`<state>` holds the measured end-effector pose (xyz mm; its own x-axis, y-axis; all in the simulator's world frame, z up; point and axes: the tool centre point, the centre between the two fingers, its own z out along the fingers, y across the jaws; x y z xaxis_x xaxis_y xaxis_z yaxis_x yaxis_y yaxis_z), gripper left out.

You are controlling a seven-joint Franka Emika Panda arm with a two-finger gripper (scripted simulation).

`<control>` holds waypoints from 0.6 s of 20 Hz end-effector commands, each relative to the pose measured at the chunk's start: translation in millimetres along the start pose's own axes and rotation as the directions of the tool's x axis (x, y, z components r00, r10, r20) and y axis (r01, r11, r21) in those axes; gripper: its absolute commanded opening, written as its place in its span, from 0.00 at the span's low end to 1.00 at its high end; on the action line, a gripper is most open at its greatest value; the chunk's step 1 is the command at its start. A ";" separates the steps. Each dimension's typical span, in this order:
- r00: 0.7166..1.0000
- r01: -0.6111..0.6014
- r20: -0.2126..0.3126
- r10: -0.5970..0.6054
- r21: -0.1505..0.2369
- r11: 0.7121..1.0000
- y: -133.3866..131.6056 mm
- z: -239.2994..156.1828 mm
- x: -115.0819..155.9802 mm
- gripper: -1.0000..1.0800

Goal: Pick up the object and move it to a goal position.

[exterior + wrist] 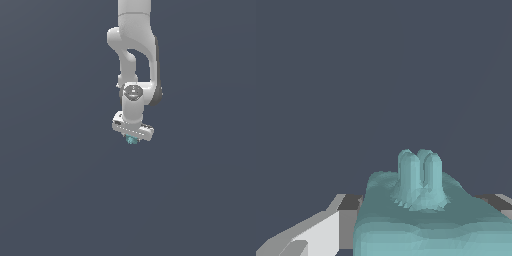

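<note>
Claw [132, 136] and teal lump [131, 140] sat together: the lump peeked out right under the white crossbar, and in the wrist view the lump [426, 210] filled the space between the fingers [316, 235], so the claw appeared to be pinching it. Its long axis could not be told. No goal marker showed against the plain grey backdrop. No brand, label or writing was readable anywhere.

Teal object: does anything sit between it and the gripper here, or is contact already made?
Nothing visible stands between them. The teal object sits right under the gripper, and in the wrist view it fills the space between the fingers. The jaws appear to clamp it. No goal marker is visible.
</note>
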<state>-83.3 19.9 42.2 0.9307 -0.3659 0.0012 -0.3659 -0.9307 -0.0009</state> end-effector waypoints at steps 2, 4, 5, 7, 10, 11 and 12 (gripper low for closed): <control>1.000 -0.001 0.001 0.001 -0.001 1.000 0.6 1.1 -0.1 0.00; 1.000 0.000 0.000 0.000 0.000 1.000 0.4 0.0 0.3 0.00; 1.000 0.000 0.000 0.000 0.000 1.000 1.3 -0.5 0.9 0.00; 1.000 0.000 0.000 0.000 0.000 1.000 4.9 -2.5 3.4 0.00; 1.000 0.000 0.000 0.000 0.000 1.000 14.9 -7.9 10.2 0.00; 1.000 0.000 0.000 0.000 0.000 1.000 19.4 -10.4 13.3 0.00; 1.000 0.000 0.000 0.000 0.000 1.000 24.6 -13.2 16.9 0.00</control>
<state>-78.6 -0.6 51.4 0.9311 -0.3648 0.0004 -0.3648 -0.9311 -0.0008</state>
